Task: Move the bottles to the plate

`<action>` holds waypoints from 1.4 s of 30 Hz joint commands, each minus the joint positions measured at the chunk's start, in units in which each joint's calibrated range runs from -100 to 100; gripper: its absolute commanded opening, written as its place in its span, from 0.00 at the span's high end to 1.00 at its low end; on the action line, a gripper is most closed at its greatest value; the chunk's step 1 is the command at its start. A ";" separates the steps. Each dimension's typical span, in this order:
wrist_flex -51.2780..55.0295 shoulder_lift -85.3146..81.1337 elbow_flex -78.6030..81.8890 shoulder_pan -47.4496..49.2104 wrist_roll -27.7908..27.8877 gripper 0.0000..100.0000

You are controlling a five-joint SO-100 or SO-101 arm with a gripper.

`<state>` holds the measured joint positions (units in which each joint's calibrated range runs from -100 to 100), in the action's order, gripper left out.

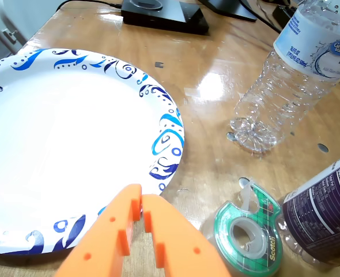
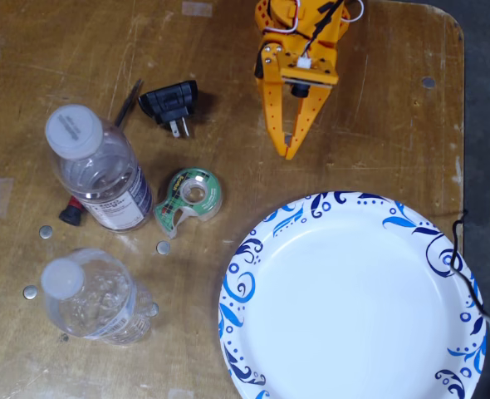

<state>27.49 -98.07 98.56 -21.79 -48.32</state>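
Two bottles stand upright on the wooden table (image 2: 394,83), both off the plate (image 2: 345,307) and on its left side in the fixed view; the labelled bottle (image 2: 104,174), with a dark-and-white label and a whitish cap, stands farther up that view, and the clear bottle (image 2: 91,299) with crinkled walls sits below it, level with the plate's left rim but well apart from it; the plate is a large white paper round with blue swirls on its rim, and nothing lies on it; a green tape dispenser (image 2: 191,195) lies between the labelled bottle and the plate, just beside the bottle; a black plug adapter (image 2: 172,104) rests above the dispenser, farther from the plate; several small round discs dot the table near the bottles, one (image 2: 164,247) just below the dispenser; the orange gripper (image 2: 290,151) hangs above the plate's upper rim, tips pointing toward it, its two fingers drawn nearly together with only a thin slit between them and nothing held; in the wrist view the fingertips (image 1: 136,199) hover at the plate's near rim, with the dispenser and both bottles off to the plate's right.
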 commanded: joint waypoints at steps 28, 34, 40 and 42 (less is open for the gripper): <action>-31.67 -0.58 -4.87 -18.05 0.07 0.99; -31.84 -0.58 -4.24 -19.45 0.07 0.99; -31.84 -0.58 -4.15 -27.65 0.02 0.98; -31.75 -0.58 -4.15 -30.77 0.02 0.98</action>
<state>-3.66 -98.15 96.04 -48.50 -48.06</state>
